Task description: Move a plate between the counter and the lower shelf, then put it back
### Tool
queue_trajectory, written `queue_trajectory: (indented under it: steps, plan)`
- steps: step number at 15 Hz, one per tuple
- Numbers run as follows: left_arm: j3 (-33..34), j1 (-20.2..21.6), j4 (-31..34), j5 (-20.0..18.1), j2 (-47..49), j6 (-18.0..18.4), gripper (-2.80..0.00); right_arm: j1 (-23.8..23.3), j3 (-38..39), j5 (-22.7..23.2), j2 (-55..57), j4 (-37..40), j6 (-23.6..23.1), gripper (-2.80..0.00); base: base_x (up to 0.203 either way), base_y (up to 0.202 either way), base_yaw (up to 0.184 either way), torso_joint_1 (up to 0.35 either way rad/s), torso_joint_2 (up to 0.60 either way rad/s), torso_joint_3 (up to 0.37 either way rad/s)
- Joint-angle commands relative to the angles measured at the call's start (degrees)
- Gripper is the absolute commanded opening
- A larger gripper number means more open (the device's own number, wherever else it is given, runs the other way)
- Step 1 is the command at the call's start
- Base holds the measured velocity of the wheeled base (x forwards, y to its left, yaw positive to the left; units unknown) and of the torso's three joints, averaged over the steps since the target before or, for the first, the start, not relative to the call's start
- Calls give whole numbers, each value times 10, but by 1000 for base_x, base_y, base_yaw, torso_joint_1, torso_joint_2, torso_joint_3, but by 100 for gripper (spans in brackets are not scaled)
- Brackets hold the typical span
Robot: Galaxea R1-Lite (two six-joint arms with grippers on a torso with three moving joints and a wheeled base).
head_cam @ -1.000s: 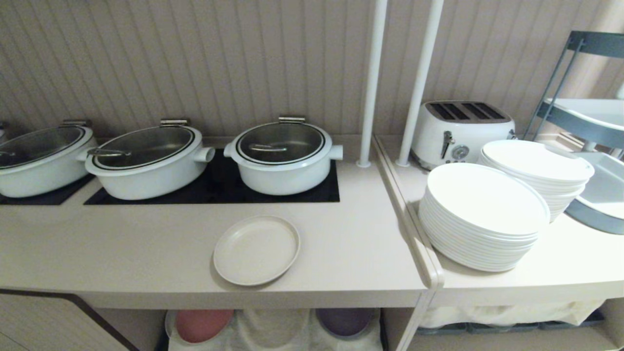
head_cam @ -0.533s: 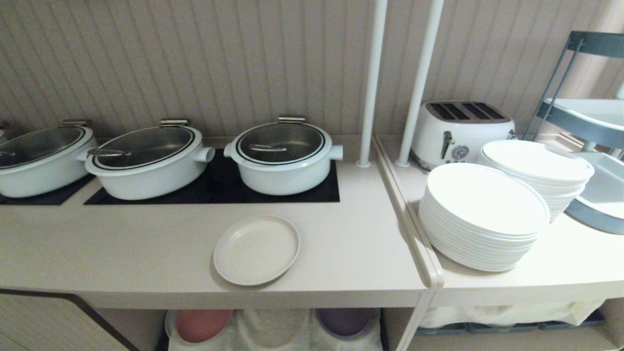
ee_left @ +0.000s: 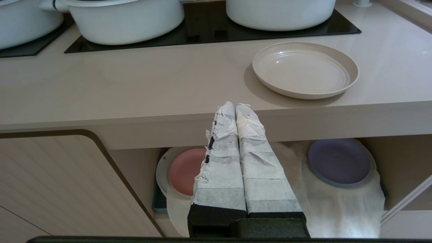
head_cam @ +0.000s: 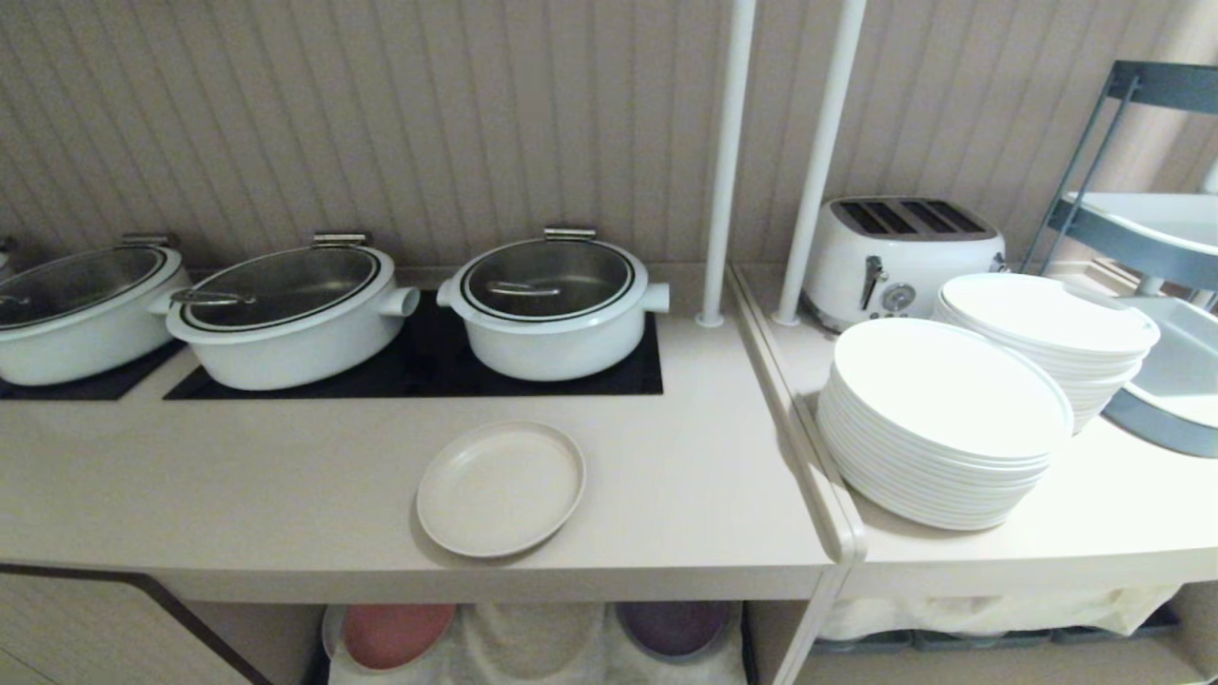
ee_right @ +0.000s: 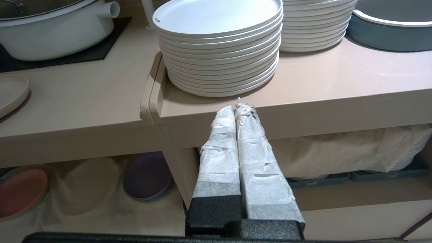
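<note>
Head view puts the small round matte cream-beige plate [head_cam: 500,487] flat and right side up on the long pale beige counter [head_cam: 238,476], near its front edge and just in front of the flat black rectangular panel [head_cam: 428,366] where the right-most white lidded pot [head_cam: 552,304] stands. Being round, the plate has no long axis and points nowhere; only its open face matters, and that looks straight up. I judge it light and stiff, probably plastic or a bamboo mix, not very fragile, and its matte skin should slip less than glaze. The low raised rim is the only place I can take it. I would pinch the near rim, one finger over and one under, where it lies closest to the counter's edge; lying flat, it gives little room underneath.

My left hand [ee_left: 236,105] is pressed shut and empty, held in front of the counter's edge, to the plate's left and below it. My right hand [ee_right: 238,107] is likewise closed on nothing, before the neighbouring lower beige surface [ee_right: 337,77] that carries the large glossy white stacked plates [ee_right: 219,44].

Below the counter, the lower shelf [ee_left: 398,162] holds a white cloth [ee_left: 337,206] with a pink plate [ee_left: 185,170] and a purple plate [ee_left: 339,162] on it.
</note>
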Motion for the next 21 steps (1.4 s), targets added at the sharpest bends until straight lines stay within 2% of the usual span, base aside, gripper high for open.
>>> queue_trajectory:
  steps: [1,21]
  plan:
    - [0,0,0,0,0,0,-280,0,0,0,0,0,0,-280,0,0,0,0,0,0]
    - [0,0,0,0,0,0,-280,0,0,0,0,0,0,-280,0,0,0,0,0,0]
